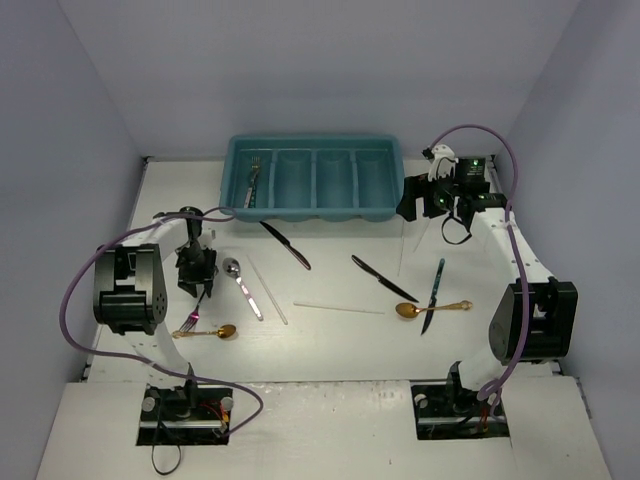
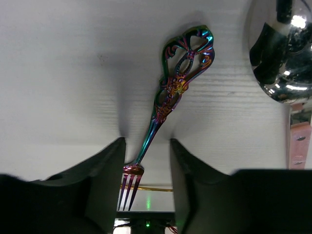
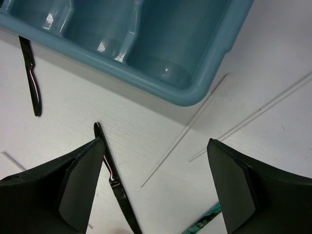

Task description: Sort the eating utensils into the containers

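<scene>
The teal tray (image 1: 392,185) stands at the back with a silver fork (image 1: 252,180) in its leftmost compartment. My left gripper (image 1: 196,268) is open and low over an iridescent fork (image 2: 173,90). Its fingers (image 2: 105,170) straddle the fork's neck without closing on it. A silver spoon (image 1: 241,285) and a gold spoon (image 1: 218,331) lie beside it. My right gripper (image 1: 437,213) is open and empty near the tray's right end (image 3: 195,73), above two pale sticks (image 3: 183,136). Black knives (image 1: 286,245) (image 1: 384,278), a teal-handled knife (image 1: 434,294) and a second gold spoon (image 1: 428,309) lie mid-table.
Two more pale sticks (image 1: 268,290) (image 1: 338,308) lie on the white table between the arms. The silver spoon's bowl (image 2: 280,58) is close to the right of the left gripper. Grey walls close in the table on three sides.
</scene>
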